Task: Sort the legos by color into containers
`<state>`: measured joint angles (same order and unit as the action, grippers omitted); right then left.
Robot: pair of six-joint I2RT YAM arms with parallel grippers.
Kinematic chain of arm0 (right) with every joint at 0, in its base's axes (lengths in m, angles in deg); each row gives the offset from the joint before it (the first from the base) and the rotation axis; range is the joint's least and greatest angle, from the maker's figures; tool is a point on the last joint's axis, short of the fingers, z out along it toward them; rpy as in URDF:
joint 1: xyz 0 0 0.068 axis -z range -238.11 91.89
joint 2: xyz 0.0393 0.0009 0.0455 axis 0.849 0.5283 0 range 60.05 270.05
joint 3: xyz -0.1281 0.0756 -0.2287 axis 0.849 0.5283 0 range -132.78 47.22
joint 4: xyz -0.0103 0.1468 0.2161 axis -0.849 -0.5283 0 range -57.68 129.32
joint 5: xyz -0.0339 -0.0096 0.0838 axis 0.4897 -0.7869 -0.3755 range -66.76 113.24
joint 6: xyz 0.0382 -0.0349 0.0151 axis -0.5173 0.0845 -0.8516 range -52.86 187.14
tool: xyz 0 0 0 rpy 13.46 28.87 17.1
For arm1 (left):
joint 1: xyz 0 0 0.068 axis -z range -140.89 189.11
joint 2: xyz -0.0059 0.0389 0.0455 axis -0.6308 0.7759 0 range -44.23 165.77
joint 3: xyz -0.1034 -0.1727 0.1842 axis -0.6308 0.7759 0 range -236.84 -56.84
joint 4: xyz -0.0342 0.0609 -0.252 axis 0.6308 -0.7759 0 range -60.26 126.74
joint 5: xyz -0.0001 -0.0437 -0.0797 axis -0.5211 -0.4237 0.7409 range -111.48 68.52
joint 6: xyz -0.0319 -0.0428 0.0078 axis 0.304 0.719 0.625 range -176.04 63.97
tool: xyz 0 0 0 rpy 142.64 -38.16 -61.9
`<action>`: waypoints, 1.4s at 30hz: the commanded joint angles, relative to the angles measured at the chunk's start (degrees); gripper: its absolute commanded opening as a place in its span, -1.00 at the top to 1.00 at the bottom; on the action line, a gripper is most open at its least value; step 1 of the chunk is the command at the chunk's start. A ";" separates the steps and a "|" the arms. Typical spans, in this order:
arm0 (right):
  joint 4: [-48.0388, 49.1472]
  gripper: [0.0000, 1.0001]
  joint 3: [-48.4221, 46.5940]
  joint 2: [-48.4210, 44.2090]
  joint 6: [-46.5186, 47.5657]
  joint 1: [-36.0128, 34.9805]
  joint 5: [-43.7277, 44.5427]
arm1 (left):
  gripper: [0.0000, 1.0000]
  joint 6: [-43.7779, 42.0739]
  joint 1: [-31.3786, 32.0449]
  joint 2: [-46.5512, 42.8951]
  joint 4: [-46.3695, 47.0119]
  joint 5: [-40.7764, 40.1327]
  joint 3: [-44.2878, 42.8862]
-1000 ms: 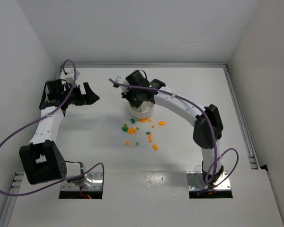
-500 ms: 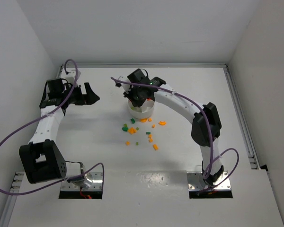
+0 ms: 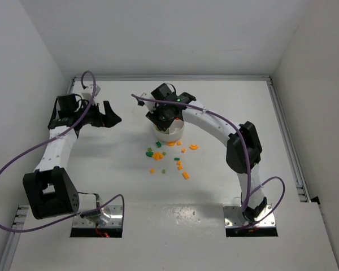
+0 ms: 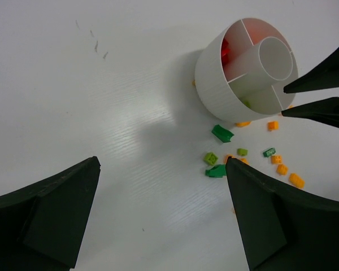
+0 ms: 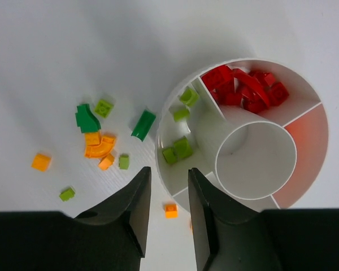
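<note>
Nearest to us, loose orange and green legos (image 3: 186,175) lie scattered on the bench (image 3: 101,169), just beside the round white dish (image 5: 313,132). Inside it we see green bricks (image 5: 178,148) in one wedge and red bricks (image 5: 246,87) in the neighbouring one. The right hand (image 5: 168,174) hangs over the dish, fingers a little apart, holding nothing. At far left, the left hand (image 4: 162,162) is wide open and empty

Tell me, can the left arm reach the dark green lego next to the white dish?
Probably yes. The left gripper is open, with only bare table between it and the dark green lego. The right gripper hangs over the dish nearby, so it may get crowded.
</note>
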<state>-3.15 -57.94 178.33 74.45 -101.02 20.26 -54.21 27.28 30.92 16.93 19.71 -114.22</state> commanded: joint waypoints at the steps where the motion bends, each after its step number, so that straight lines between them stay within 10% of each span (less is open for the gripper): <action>1: 2.14 0.31 0.91 -2.96 -0.10 0.20 1.22 | -1.00 -2.87 0.85 -1.15 -0.67 1.88 -0.53; 17: 1.61 0.46 26.41 -14.93 9.75 -4.00 -20.82 | -1.00 -8.33 4.80 -4.58 -3.65 0.38 1.75; 42: 12.77 0.10 30.55 -5.25 4.30 -13.25 -2.29 | -1.00 -6.75 4.80 -4.40 -3.65 -2.43 1.75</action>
<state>7.75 -25.00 172.99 79.93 -113.77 16.56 -61.34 31.65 27.88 12.64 17.13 -112.69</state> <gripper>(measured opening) 0.450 0.997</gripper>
